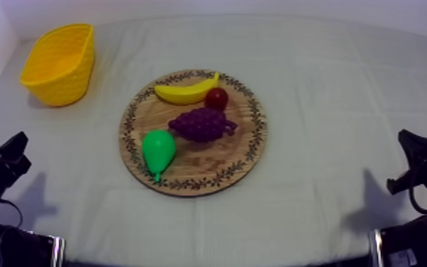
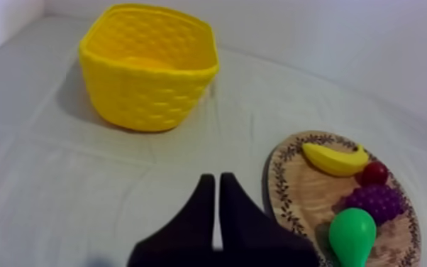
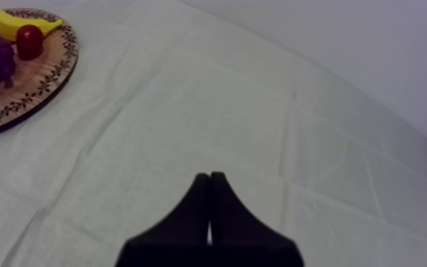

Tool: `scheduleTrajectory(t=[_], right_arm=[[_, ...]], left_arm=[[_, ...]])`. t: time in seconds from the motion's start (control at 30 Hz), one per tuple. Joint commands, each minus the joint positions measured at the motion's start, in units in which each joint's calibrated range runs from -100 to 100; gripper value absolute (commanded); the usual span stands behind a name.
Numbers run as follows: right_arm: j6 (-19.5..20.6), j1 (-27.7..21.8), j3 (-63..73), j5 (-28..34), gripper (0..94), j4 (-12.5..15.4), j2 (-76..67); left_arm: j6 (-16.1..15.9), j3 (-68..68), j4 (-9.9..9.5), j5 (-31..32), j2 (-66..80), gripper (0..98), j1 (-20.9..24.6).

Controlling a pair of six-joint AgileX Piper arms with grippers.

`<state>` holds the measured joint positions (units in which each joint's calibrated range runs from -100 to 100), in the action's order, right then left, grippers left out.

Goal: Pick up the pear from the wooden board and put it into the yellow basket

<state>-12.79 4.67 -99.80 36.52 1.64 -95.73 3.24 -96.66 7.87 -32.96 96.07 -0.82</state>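
L gripper (image 2: 218,192): fingers pressed together, low left of top view. R gripper (image 3: 210,177): likewise, low right. Pear (image 1: 158,150): green, smooth, on round wooden board (image 1: 209,167), lower-left part; seen from left wrist, w/ grapes (image 1: 202,124) beside. Banana (image 1: 184,91), small red fruit (image 1: 217,98): far rim. Basket (image 1: 60,64): yellow, woven-look, upper left, apart from board.

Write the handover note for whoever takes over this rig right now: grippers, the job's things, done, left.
Left gripper: shut on nothing, low at its side, the yellow basket ahead of it.
Right gripper: shut on nothing, low at its side, apart from the wooden board.
Pear: lies on the board, beside the grapes, untouched.
Done: nothing yet. Left: grasp the pear, carry it to the basket, release.
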Motion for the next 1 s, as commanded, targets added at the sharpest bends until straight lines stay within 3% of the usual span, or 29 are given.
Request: scheduleTrajectory(t=[0.0, 0.4, 0.7, 0.97], right_arm=[[0.02, 0.00, 0.02, 0.02, 0.2, -0.01, -0.03], [0.02, 0.00, 0.02, 0.02, 0.2, -0.01, -0.03], [0.02, 0.00, 0.02, 0.02, 0.2, -0.01, -0.03], [0.02, 0.00, 0.02, 0.02, 0.2, -0.01, -0.03]], left_arm=[[-2.91, 1.99, 1.51, -0.96, -3.62, 0.0, 0.04], [-7.32, 20.21, 2.74, -11.95, -22.10, 0.0, -0.15], [-7.63, 37.59, 2.63, -26.76, -37.07, 0.0, 0.55], [-5.80, 52.27, 1.40, -39.68, -49.93, 0.0, 0.67]])
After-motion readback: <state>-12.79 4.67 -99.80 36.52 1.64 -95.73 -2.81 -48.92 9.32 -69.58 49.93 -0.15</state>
